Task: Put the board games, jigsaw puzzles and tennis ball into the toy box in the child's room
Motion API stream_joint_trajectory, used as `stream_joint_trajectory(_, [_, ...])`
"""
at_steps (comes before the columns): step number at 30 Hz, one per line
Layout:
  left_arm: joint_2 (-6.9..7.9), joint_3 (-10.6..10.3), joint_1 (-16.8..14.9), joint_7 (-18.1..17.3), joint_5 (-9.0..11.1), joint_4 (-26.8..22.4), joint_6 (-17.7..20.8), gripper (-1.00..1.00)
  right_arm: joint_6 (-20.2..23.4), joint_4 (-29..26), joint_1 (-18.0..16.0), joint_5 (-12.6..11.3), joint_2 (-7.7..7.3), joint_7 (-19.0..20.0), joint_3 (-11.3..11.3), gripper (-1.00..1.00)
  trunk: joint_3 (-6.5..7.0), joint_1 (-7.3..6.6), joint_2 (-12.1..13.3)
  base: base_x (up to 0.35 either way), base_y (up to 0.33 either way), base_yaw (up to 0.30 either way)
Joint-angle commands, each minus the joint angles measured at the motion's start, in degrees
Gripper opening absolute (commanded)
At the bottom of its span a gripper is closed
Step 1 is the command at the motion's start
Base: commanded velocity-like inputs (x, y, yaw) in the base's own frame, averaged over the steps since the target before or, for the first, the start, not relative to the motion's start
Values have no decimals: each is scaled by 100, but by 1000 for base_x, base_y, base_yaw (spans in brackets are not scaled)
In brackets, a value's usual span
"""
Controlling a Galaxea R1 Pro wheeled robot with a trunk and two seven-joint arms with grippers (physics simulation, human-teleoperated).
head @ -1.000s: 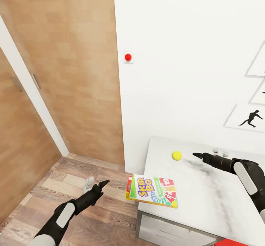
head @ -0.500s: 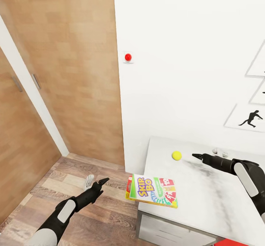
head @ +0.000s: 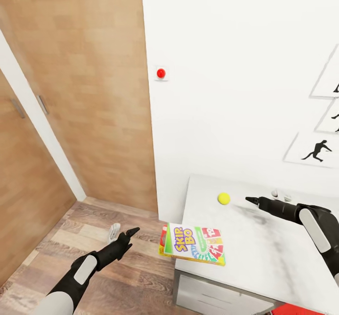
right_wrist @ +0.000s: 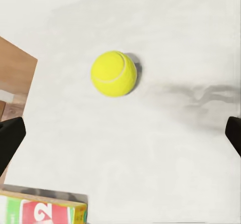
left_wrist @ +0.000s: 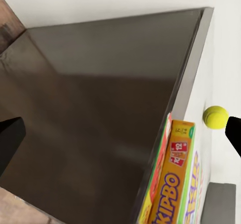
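A yellow-green tennis ball (head: 224, 198) rests on the light grey table (head: 263, 254) near the wall. My right gripper (head: 264, 197) hovers open just right of it, not touching; its wrist view has the tennis ball (right_wrist: 114, 73) ahead, between the spread fingers (right_wrist: 10, 139). A Skip-Bo board game (head: 193, 243) lies flat at the table's left front corner, overhanging the edge. My left gripper (head: 124, 232) is open and empty above the floor, left of that box; in its wrist view the board game (left_wrist: 175, 184) and the ball (left_wrist: 215, 117) appear. The toy box, jigsaw puzzles and bed are out of view.
A white wall with a red button (head: 161, 73) stands behind the table, with black silhouette pictures (head: 316, 150) at right. Wooden door panels (head: 80, 93) fill the left. Wood-plank floor (head: 70, 239) lies beside the table's white drawer fronts (head: 212, 296).
The whole picture has shifted slightly left, so the camera moved. My left forearm has risen a little. The ball, the board game and my right gripper keep their places.
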Motion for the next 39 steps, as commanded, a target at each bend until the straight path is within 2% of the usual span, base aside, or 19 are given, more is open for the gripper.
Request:
stream_joint_trajectory(1, [-2, 21, -5, -10, 22, 1, 45, 100, 31, -1, -6, 18, 2, 29, -10, 100, -11, 3, -12, 0, 0, -163])
stream_joint_trajectory(27, [-11, -35, -8, -23, 11, 13, 44, 100, 37, -11, -3, 16, 7, 29, -17, 100, -11, 3, -12, 0, 0, -227])
stream_joint_trajectory(39, [-31, -44, -2, -45, 9, 14, 44, 100, 37, -14, -3, 17, 11, 29, -17, 100, -11, 3, -12, 0, 0, -87])
